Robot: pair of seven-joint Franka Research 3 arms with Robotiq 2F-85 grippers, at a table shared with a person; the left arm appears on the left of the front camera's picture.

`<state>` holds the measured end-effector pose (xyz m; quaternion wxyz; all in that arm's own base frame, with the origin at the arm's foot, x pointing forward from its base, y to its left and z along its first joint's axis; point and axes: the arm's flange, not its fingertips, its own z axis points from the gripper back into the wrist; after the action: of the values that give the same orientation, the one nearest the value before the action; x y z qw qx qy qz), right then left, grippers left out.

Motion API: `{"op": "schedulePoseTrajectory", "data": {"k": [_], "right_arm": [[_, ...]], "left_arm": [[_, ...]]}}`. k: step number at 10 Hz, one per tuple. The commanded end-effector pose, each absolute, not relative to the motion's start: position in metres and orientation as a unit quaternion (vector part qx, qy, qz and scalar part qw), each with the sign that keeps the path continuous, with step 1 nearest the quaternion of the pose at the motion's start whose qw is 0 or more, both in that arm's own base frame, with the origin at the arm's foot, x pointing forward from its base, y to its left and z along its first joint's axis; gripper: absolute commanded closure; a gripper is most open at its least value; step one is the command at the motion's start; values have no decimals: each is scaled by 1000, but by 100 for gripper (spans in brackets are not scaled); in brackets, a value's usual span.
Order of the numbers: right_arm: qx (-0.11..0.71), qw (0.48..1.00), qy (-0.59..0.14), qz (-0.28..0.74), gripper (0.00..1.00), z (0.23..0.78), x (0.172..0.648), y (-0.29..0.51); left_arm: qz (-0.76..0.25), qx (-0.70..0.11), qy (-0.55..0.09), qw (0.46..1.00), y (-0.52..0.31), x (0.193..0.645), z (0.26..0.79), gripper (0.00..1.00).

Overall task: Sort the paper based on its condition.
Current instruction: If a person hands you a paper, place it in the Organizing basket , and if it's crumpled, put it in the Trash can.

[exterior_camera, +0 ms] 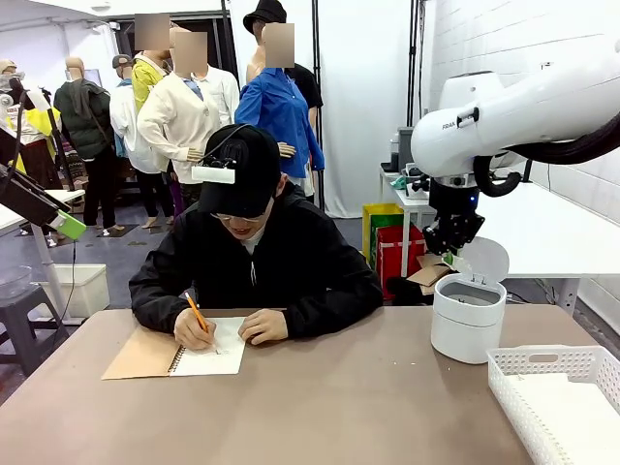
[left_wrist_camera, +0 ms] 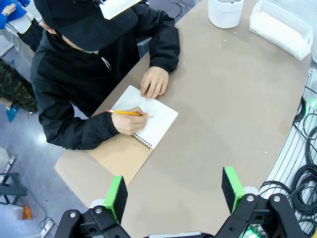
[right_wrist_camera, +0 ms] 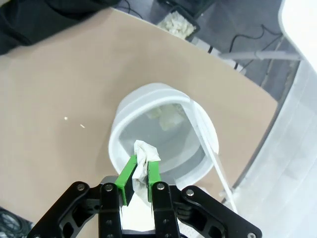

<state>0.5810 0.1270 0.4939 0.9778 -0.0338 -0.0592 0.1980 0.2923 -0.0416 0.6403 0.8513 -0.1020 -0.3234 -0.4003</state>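
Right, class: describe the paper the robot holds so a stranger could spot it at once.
On the brown table, find the round white bin with its lid open. Over its mouth, the right gripper's jaws pinch a white paper: crumpled, unlike the flat notebook page being written on.

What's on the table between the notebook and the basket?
The round white bin: it stands between the notebook and the basket, in the front and left wrist views.
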Motion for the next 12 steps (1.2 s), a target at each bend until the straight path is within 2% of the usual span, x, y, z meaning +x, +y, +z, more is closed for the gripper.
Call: {"op": "schedulePoseTrajectory", "data": {"k": [1,6,12], "right_arm": [[-65,981,-50,178,90,485,574,120],[-81,981,-51,171,0,484,573,119],[-62,979,-52,186,0,485,567,120]], "left_arm": [[-398,-104,-324,852,-40,293,640,0],[-398,-104,-324,852,-40,293,640,0],[-398,-104,-324,852,-40,293,640,0]]}}
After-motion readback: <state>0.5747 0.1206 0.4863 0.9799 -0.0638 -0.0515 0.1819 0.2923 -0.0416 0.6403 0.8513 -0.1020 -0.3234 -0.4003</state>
